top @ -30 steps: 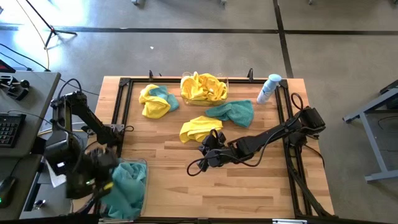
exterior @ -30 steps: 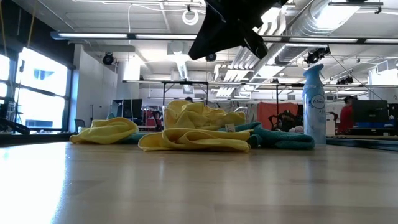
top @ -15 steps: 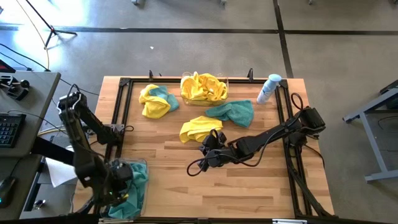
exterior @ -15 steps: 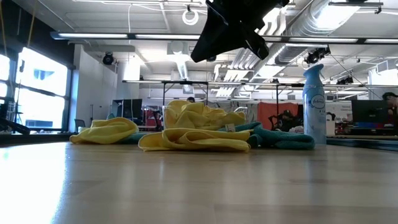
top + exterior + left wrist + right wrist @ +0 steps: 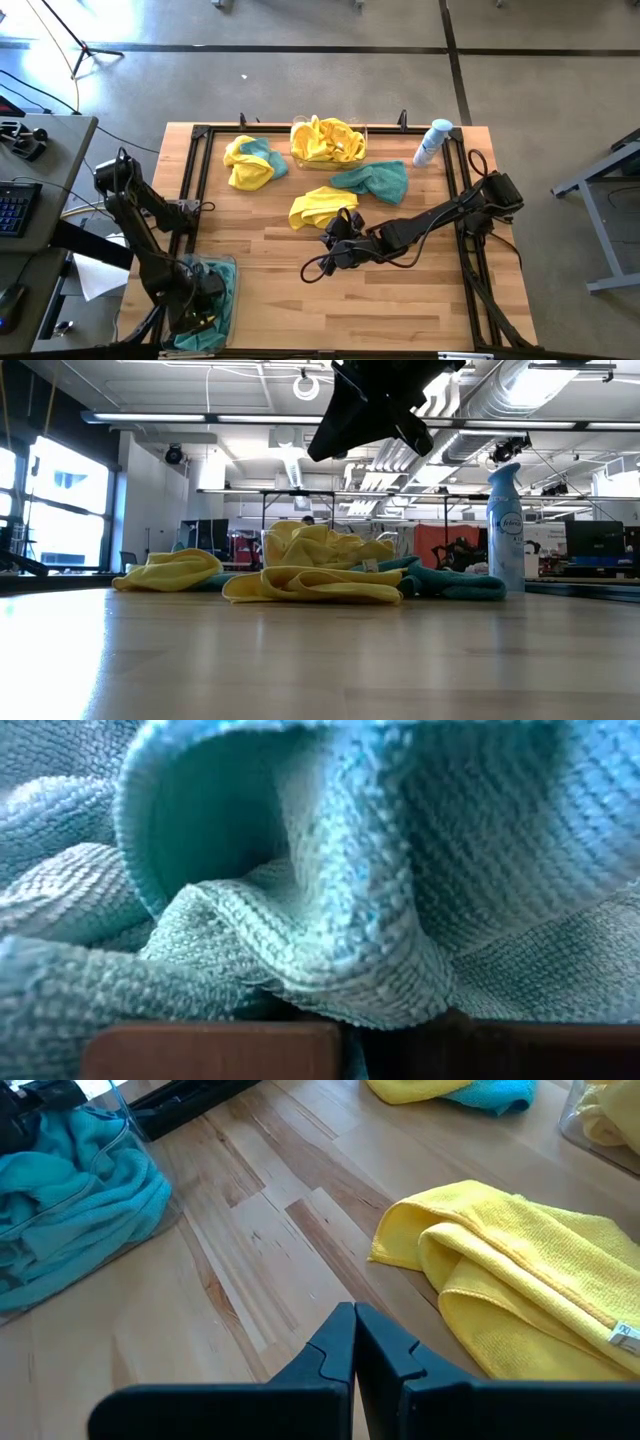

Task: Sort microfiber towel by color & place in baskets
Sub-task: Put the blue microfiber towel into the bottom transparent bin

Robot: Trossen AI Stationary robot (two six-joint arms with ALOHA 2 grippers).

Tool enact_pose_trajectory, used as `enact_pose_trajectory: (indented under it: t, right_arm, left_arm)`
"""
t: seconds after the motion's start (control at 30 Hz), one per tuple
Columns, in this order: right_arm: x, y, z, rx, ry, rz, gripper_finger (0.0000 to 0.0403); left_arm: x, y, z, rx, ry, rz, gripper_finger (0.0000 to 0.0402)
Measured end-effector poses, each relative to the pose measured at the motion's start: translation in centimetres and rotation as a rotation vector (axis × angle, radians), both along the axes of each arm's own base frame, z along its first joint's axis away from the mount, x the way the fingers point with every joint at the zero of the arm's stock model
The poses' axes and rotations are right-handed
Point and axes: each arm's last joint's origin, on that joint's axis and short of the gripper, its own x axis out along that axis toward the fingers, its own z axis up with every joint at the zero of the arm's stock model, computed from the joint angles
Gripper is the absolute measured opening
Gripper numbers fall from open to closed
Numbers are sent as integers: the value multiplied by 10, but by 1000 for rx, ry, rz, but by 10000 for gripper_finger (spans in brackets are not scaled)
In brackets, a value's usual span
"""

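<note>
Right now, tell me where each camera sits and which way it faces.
High view: overhead, looking straight down; both arms, left claw in the teal basket.
Low view: tabletop height, looking across at the spray bottle; an arm overhead.
Left wrist: buried against teal towel.
Right wrist: past the shut right claw toward a yellow towel, shared with the high and low views.

Landmark: wooden table (image 5: 400, 300).
Spray bottle (image 5: 432, 142): white and blue, upright on table's far right corner.
Keyboard (image 5: 12, 207): on grey desk (image 5: 40, 150) left of table.
Grey frame (image 5: 600, 200): right of table, apart.
</note>
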Motion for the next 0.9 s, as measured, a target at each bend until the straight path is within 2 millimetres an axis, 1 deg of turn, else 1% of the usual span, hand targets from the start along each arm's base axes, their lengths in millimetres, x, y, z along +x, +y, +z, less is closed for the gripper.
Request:
enact_pose_trajectory:
  t: [0.07, 0.2, 0.33, 0.43, 0.57, 0.77, 0.9]
  right_arm:
    - [0, 0, 0, 0, 0, 0, 0]
    - [0, 0, 0, 0, 1, 0, 0]
    - [0, 0, 0, 0, 1, -1, 0]
    - [0, 0, 0, 0, 1, -1, 0]
    - [0, 0, 0, 0, 1, -1, 0]
    - [0, 0, 0, 0, 1, -1, 0]
    - [0, 0, 0, 0, 1, -1, 0]
  left_arm:
    - [0, 0, 0, -1, -6, 3, 10]
    - [0, 2, 3, -22, -5, 52, 43]
    - [-1, 4, 10, -54, -16, 66, 81]
    - [-2, 6, 17, -96, -27, 65, 101]
    - [-4, 12, 32, -189, -9, 85, 108]
    - [-11, 27, 64, -373, -13, 207, 108]
    - [-16, 37, 79, -468, -16, 278, 108]
